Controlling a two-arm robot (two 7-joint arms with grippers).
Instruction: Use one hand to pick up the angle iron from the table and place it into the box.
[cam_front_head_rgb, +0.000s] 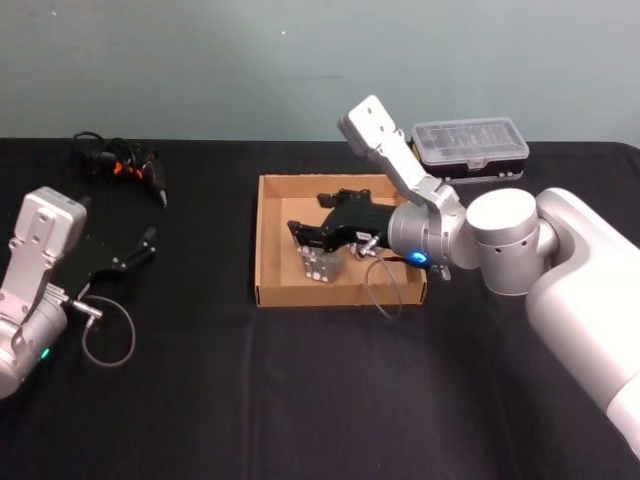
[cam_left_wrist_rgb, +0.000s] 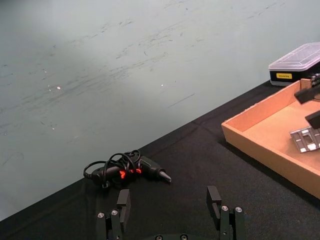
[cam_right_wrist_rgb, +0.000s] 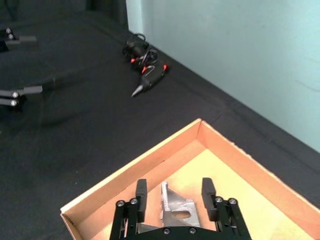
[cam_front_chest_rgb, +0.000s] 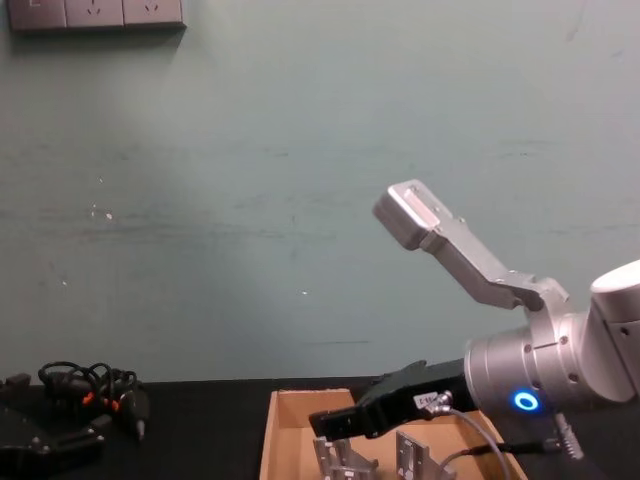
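shiny grey metal, that is the angle iron, and it sits inside the box, on the tan floor near the front wall on the robot's left side. the right gripper hangs over the box, just above the angle iron. in the right wrist view the angle iron stands between the two black fingers, and there is a gap on each side, so the fingers look spread apart and not squeezing it. i think the part has been let go. one flat side stands up and the other lies on the cardboard, and it looks like it rests by itself. the thing lies straight down below the gripper, so the next move, as i judge it, is for the hand to lift straight up and not bump the part. the left gripper is far off over the table, fingers spread apart and holding nothing. a black tool with a cord lies behind it.
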